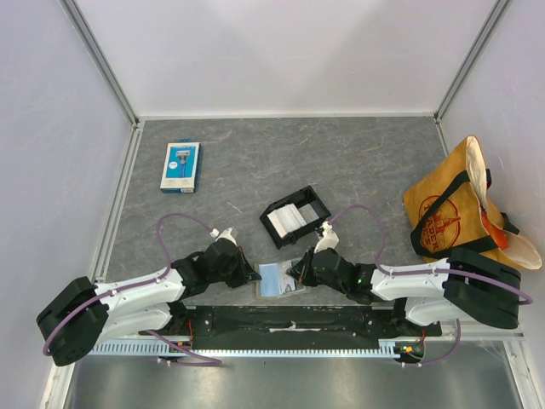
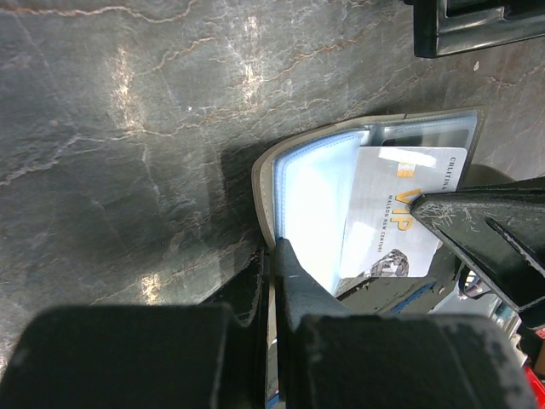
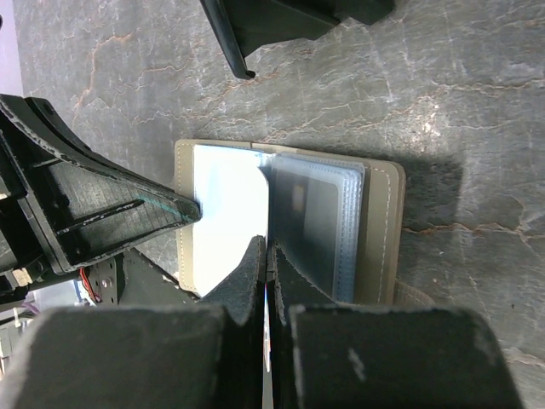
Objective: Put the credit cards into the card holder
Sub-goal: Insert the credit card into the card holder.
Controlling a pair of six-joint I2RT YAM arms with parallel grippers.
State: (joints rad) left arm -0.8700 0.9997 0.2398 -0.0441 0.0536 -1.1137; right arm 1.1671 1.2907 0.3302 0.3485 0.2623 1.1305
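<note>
The grey-tan card holder (image 1: 277,280) lies open at the table's near edge, between my two grippers. My left gripper (image 1: 253,274) is shut on the holder's left edge (image 2: 266,192), beside a pale blue clear pocket (image 2: 311,196). My right gripper (image 1: 295,271) is shut on a white credit card (image 2: 392,213) printed "VIP". That card lies across the holder's pockets, its far end at a clear pocket's mouth. In the right wrist view the card is edge-on between the shut jaws (image 3: 269,249), over the open holder (image 3: 379,221). More white cards (image 1: 289,219) sit in a black tray (image 1: 317,204).
The black tray stands just beyond the holder, its edge showing in both wrist views (image 2: 477,30) (image 3: 281,21). A blue-and-white retail pack (image 1: 180,166) lies at the back left. A yellow tote bag (image 1: 451,209) sits at the right. White walls enclose the grey tabletop.
</note>
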